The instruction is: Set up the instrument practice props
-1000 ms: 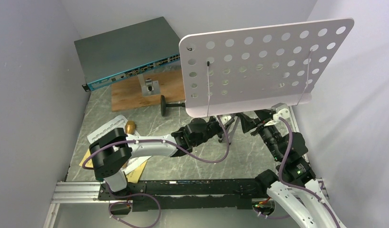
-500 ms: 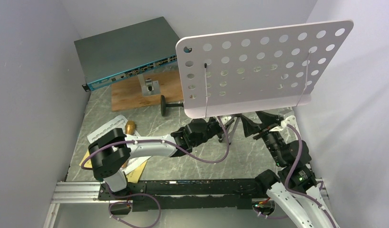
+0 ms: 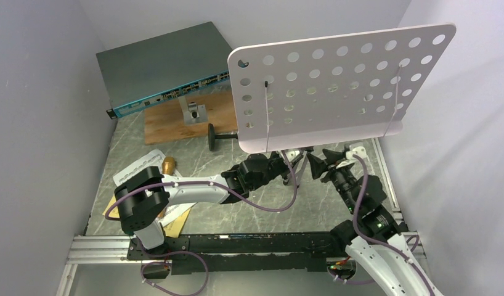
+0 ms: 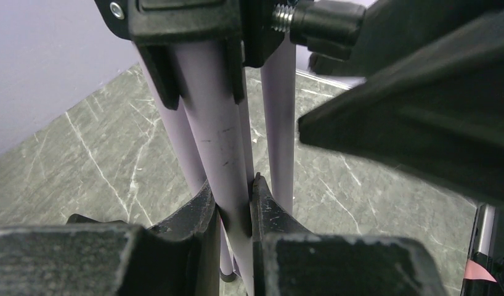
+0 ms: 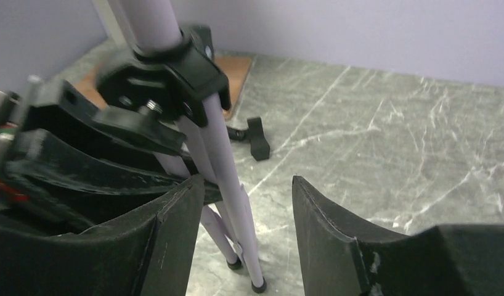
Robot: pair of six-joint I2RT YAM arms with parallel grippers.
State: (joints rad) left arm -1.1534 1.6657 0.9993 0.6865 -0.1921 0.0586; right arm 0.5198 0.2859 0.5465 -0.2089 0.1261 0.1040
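The left gripper (image 4: 234,206) is closed on one pale lilac tripod leg (image 4: 220,139) of the music stand, and the tube is seen pinched tightly between the two black fingers with no gap on either side. The right gripper (image 5: 246,191) is held partly open with nothing gripped. In the right wrist view the tripod legs are seen through the gap between its fingers, nearer one finger than the other, and contact with them cannot be established. In the top view both grippers are found beneath the perforated desk (image 3: 336,86) of the music stand, which is raised above the right half of the grey marbled table (image 3: 237,213) and is tilted. The black leg collar (image 5: 166,74) with its clamp screw is seen above the spread legs, whose feet rest on the table. The short black mic stand (image 3: 220,137) is found lying on its side just in front of the wooden board (image 3: 166,123), on which a metal block (image 3: 193,112) is mounted. The gold microphone (image 3: 169,164) is lying left of centre, just beside the white music sheets (image 3: 135,166). A yellow sheet (image 3: 178,219) is partly covered by the left arm. The grey network switch (image 3: 163,65) with a blue front is placed at the far left, behind the board.
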